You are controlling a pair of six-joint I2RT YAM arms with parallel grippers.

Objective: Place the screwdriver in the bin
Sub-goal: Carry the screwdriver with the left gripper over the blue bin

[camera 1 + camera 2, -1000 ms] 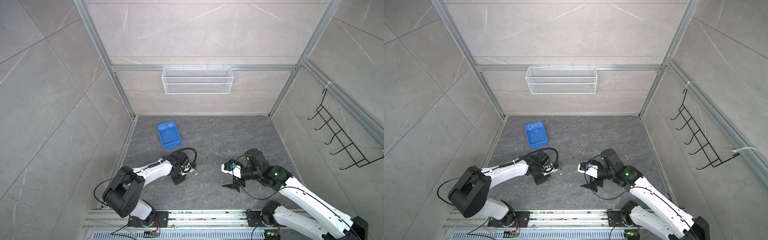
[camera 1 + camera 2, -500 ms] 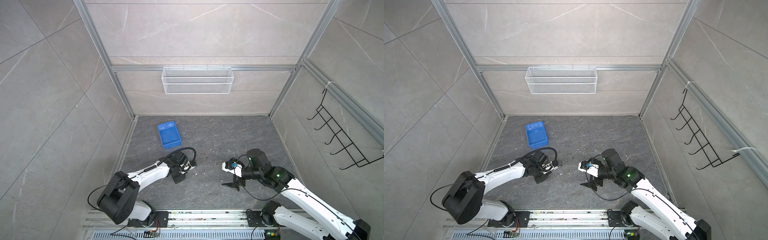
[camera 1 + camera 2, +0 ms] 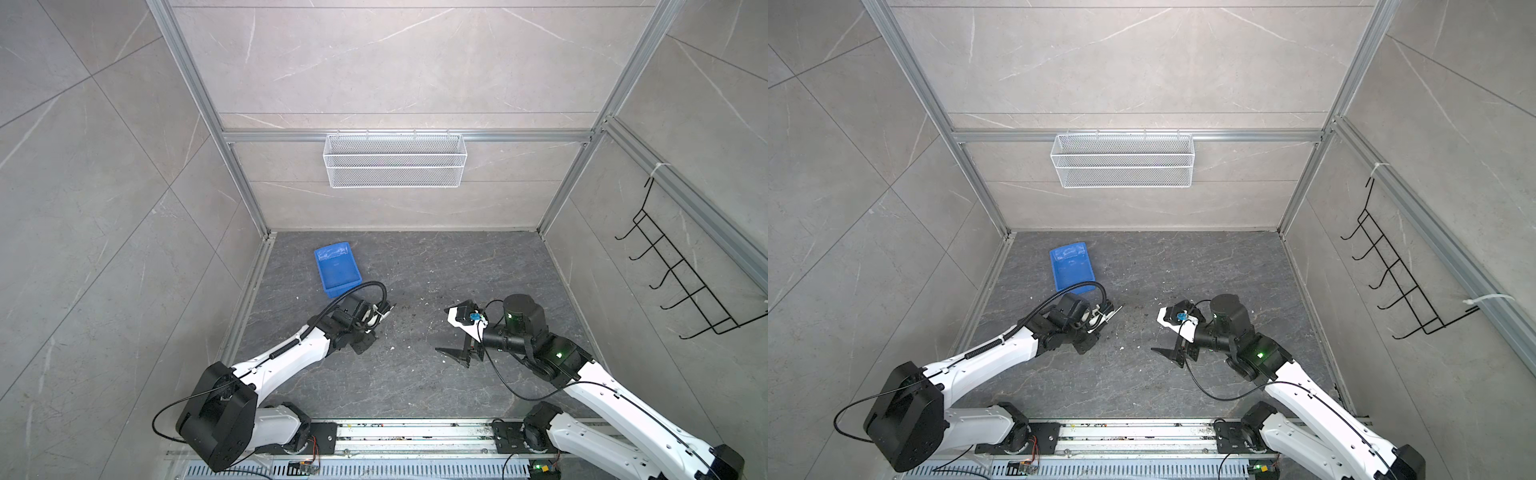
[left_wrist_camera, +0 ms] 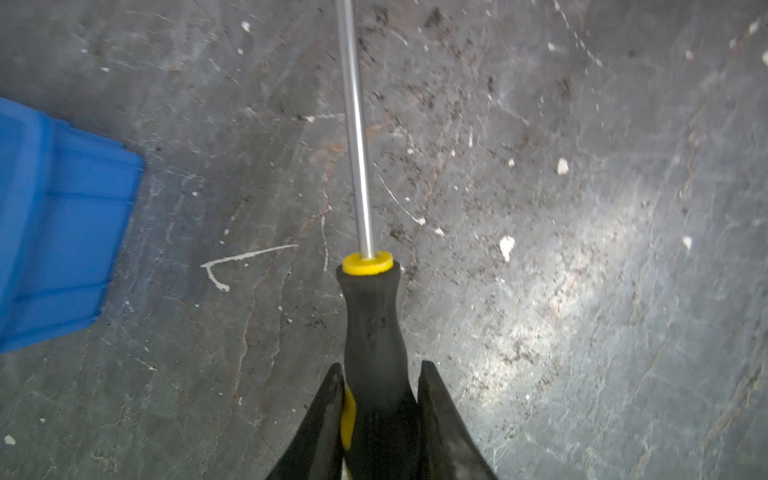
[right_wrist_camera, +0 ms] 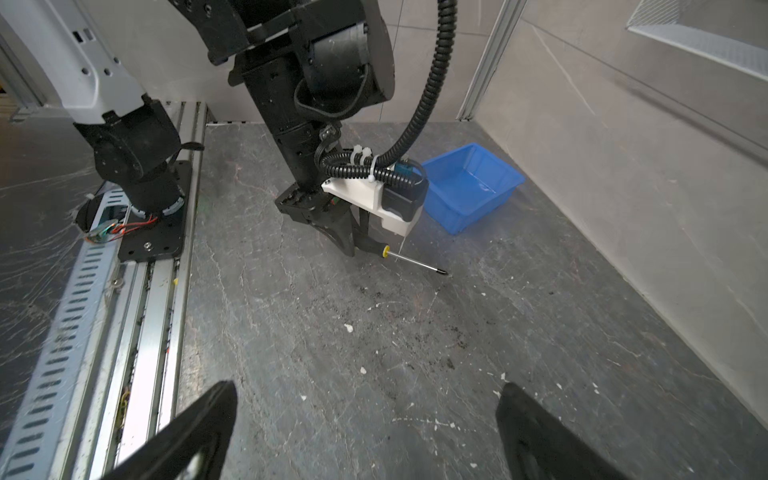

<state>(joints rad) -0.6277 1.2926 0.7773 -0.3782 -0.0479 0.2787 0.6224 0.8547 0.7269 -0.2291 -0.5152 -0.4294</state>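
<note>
Pinching the screwdriver [image 4: 371, 316] by the handle with left pincer [image 4: 379, 370], near the bin [image 4: 62, 216]; holding right pincer [image 5: 365, 401] spread.

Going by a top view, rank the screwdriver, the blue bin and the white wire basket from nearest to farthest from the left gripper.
1. screwdriver: clamped in the left gripper, shaft sticking out ahead of it.
2. blue bin: on the floor just beyond the gripper, toward the back-left corner.
3. white wire basket: hung up on the back wall, by far the farthest.
</note>
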